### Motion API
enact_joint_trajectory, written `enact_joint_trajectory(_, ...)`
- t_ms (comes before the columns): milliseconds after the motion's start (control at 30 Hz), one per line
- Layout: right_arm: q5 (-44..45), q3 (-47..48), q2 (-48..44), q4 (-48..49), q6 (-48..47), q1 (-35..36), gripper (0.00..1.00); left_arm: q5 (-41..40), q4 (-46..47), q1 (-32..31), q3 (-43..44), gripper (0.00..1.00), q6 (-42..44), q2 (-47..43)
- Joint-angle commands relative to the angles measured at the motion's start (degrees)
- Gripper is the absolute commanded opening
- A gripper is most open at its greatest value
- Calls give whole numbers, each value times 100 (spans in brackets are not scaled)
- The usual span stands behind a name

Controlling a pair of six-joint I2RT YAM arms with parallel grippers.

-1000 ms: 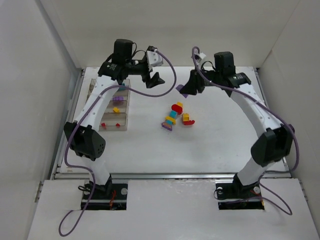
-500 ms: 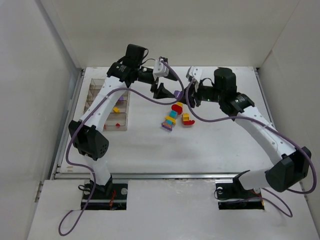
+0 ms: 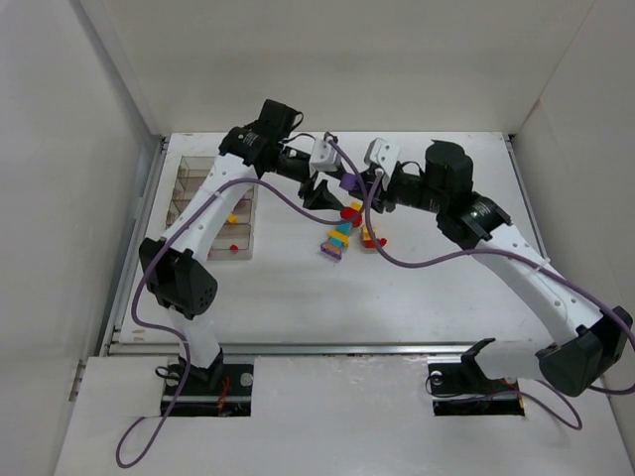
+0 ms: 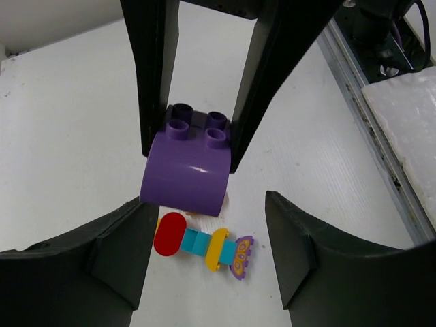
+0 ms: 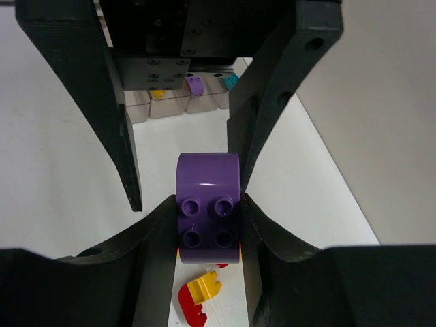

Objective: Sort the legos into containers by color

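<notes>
My right gripper (image 5: 208,211) is shut on a large purple lego (image 5: 208,204) and holds it above the table centre (image 3: 349,181). My left gripper (image 4: 208,204) is open and faces it; its fingers (image 5: 102,102) stand on either side of the purple lego (image 4: 187,167) without closing on it. Both grippers meet in the top view, left gripper (image 3: 319,188) and right gripper (image 3: 365,186). Below lies a row of joined red, teal, yellow and purple legos (image 4: 204,248). A red and yellow lego (image 5: 197,296) lies beside it. The divided clear container (image 3: 184,174) sits at the left.
The container's compartments hold a yellow, a purple and a teal piece (image 5: 194,85), and small red pieces (image 3: 234,247) at the near end. White walls close in the table on three sides. Purple cables loop from both wrists.
My left gripper has moved a short way towards the near side of the table. My right gripper has carried the purple lego left to meet it.
</notes>
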Motion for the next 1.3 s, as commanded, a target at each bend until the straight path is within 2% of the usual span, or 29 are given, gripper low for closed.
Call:
enact_joint_trajectory(0,196,-19,-90,295,-179,217,0,90,-285,-81,33,60,364,-363)
enact_joint_trajectory(133,197,-124,-142,295,-292,218,0,-164,-285,-81,113,60,442,-416)
enact_joint_trajectory(300,144,-124,-143,181,-407,218,0,-218,-285,208,51,61,706,-522)
enact_joint_trajectory(1100,-93,113,174,-65,-521,218,0,90,-285,209,7,58,706,-522)
enact_joint_trajectory(1267,-93,113,174,-65,-521,218,0,143,-232,7,77,56,645,-522)
